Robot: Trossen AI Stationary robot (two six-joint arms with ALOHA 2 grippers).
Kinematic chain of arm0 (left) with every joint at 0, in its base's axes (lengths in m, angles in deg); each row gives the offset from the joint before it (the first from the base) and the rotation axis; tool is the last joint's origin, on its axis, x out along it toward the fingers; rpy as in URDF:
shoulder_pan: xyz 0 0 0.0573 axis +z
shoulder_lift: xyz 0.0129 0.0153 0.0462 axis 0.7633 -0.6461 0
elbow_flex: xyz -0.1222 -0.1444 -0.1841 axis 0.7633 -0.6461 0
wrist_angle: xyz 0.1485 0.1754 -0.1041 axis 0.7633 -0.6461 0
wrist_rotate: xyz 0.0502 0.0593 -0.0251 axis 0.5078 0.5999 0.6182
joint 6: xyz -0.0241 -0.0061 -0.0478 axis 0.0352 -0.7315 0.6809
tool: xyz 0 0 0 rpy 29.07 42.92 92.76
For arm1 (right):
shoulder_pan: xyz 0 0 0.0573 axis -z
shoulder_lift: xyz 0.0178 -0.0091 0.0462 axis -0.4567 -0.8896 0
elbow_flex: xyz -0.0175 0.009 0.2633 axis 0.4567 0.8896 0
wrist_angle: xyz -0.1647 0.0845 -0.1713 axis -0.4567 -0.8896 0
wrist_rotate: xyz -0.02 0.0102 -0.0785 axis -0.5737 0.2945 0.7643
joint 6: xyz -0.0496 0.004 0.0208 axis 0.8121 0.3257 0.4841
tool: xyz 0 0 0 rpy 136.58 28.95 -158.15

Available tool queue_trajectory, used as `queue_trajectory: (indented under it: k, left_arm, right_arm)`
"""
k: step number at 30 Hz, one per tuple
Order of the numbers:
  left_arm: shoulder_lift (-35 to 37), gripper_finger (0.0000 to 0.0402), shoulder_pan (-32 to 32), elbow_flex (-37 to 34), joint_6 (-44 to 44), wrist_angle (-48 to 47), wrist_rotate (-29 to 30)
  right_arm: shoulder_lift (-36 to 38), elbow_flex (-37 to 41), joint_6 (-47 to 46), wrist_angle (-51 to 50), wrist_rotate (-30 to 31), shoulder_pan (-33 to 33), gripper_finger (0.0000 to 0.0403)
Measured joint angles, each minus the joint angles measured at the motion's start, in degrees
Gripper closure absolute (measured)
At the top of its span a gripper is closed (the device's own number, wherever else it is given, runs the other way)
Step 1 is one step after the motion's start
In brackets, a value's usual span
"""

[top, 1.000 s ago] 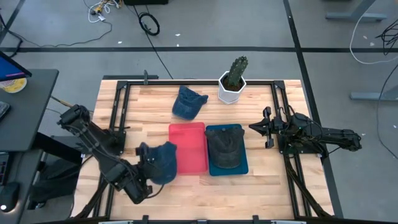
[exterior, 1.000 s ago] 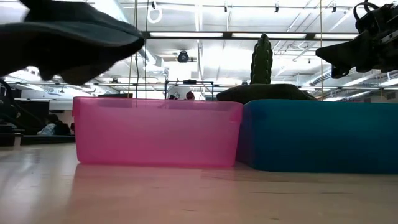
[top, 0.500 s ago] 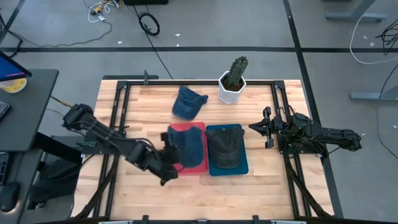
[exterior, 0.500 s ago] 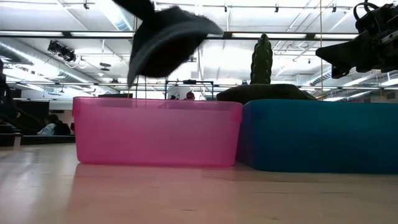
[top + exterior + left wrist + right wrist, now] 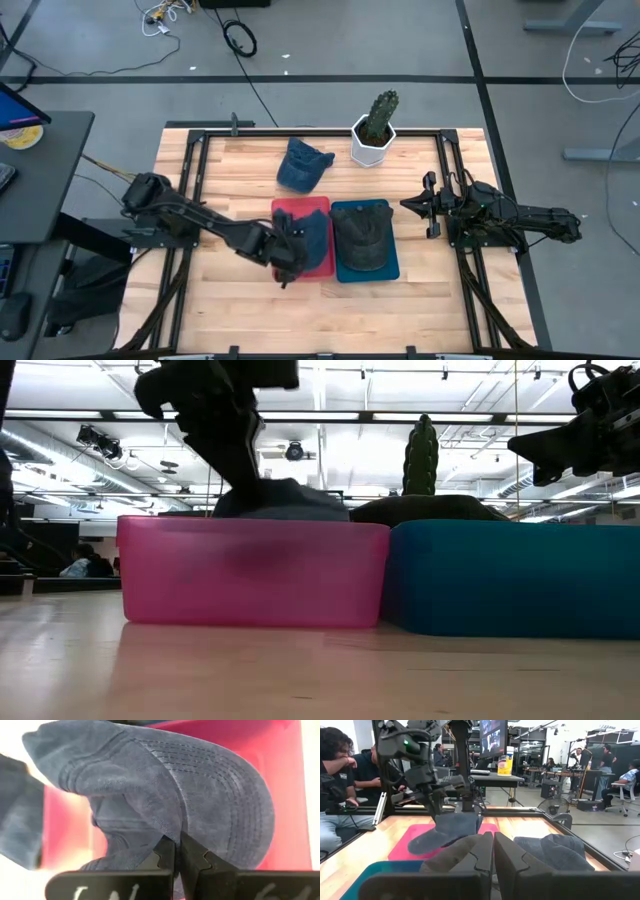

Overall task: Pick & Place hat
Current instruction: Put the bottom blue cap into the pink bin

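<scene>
The left gripper (image 5: pixel 291 252) has its fingers (image 5: pixel 166 854) pinched on the fabric of the blue hat (image 5: pixel 305 236), which hangs low over the pink bin (image 5: pixel 322 266); the right gripper (image 5: pixel 410 204) waits above the desk (image 5: pixel 230 170) beside the teal bin (image 5: pixel 392 270), its fingers closed on nothing. Risk, as judged: the hat sits about midway between the bin's near and far edges, but a release here could still leave it draped over the rim rather than inside. The low view shows the hat still poking up above the pink wall, and the high view shows it over the bin.

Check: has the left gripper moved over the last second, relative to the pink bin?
Yes. The left gripper, shut on the blue hat, swung from the table's left front area rightward to the pink bin; the hat now hangs over it.
</scene>
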Motion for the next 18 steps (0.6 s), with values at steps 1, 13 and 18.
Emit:
queue_trajectory:
  k: [1, 13, 18]
  left_arm:
    - [-0.34, 0.0394, 0.63, 0.02, 1.07, 0.0, -1.56]
    - [-2.42, 0.0378, 2.33, 0.02, 5.07, -0.76, -6.57]
    - [-2.55, 0.0374, 2.38, 0.02, 5.23, -0.46, -6.76]
  right_arm:
    - [0.02, 0.0, -0.01, 0.01, 0.01, -0.02, 0.0383]
    - [-0.11, -0.02, 0.0, -0.11, 0.02, -0.02, 0.0383]
    - [-0.11, -0.02, 0.0, -0.02, 0.01, 0.0, 0.0383]
